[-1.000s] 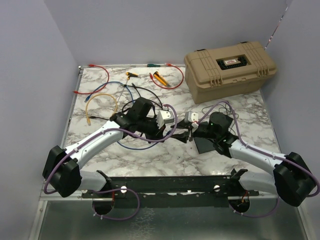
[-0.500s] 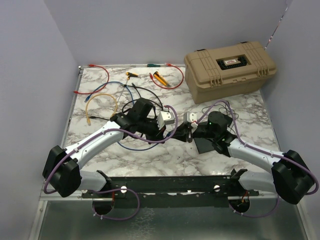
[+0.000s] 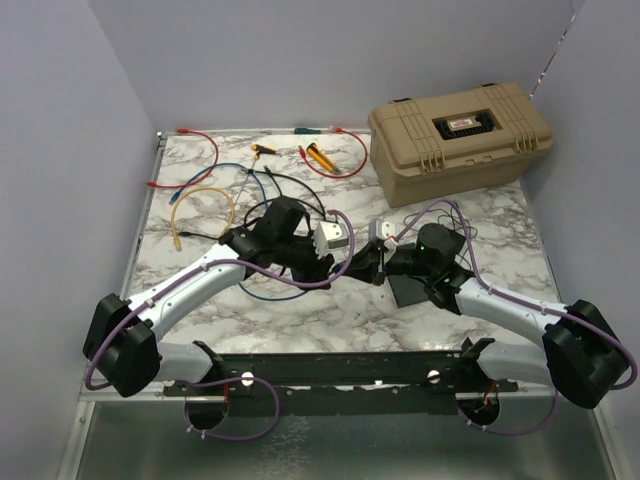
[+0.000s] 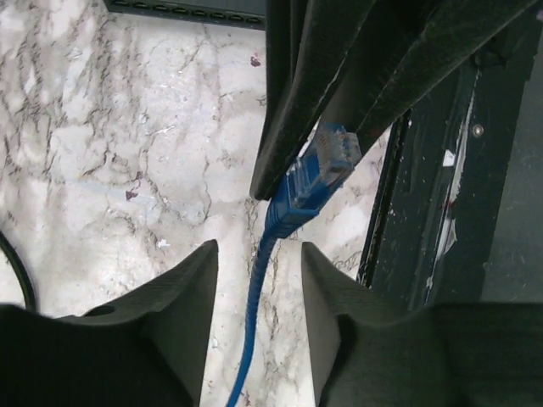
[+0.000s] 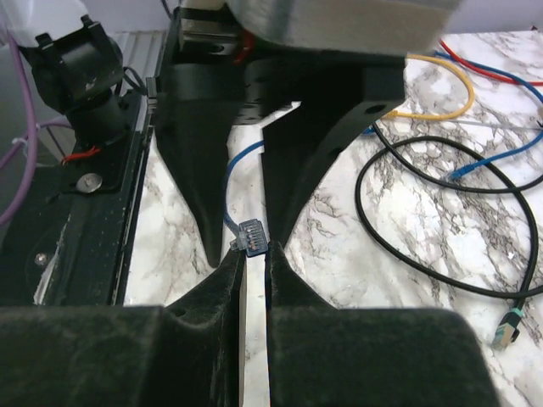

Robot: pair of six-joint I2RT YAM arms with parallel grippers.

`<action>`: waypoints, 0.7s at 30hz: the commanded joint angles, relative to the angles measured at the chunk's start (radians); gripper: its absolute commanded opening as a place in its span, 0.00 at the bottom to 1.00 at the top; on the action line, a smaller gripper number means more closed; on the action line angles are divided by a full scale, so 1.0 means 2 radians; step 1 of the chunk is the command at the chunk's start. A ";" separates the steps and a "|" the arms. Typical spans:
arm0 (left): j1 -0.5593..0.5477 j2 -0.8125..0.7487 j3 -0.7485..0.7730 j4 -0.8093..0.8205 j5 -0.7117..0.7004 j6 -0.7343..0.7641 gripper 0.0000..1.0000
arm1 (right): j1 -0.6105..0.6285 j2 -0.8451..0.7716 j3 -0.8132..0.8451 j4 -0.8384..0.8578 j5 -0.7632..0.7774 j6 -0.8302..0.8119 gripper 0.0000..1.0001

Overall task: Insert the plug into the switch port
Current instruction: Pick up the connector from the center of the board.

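Currently, the plug (image 5: 253,235), a small modular connector on a blue cable (image 4: 259,297), is pinched at the fingertips of the right end effector (image 5: 254,254), whose fingers are pressed almost together on it. The left end effector (image 4: 259,250) is seen spread. Its two fingers stand apart on either side of the blue cable, which runs between them without being touched.

The two end effectors are brought tip to tip over the marbled bench (image 3: 330,310), nearer the arm bases than the tan case (image 3: 455,135) and to its left. The switch (image 3: 408,291) is seen as a flat dark box lying on the bench on the near side of the tan case, partly covered by the right wrist. The plug is held off to the left of the switch, apart from it. Which way the switch's ports face cannot be told.

Left of the tan case, toward the far edge of the bench, a red cable (image 3: 213,145) and a yellow cable (image 3: 203,190) are laid in loose loops.
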 commanded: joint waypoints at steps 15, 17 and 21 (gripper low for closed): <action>-0.126 -0.189 -0.161 0.333 -0.414 -0.101 0.64 | 0.002 -0.062 0.010 -0.077 0.220 0.288 0.01; -0.154 -0.194 -0.195 0.390 -0.454 -0.087 0.67 | 0.002 -0.075 0.017 -0.115 0.236 0.303 0.01; -0.178 -0.189 -0.234 0.464 -0.490 -0.066 0.69 | 0.002 -0.097 0.031 -0.173 0.268 0.338 0.01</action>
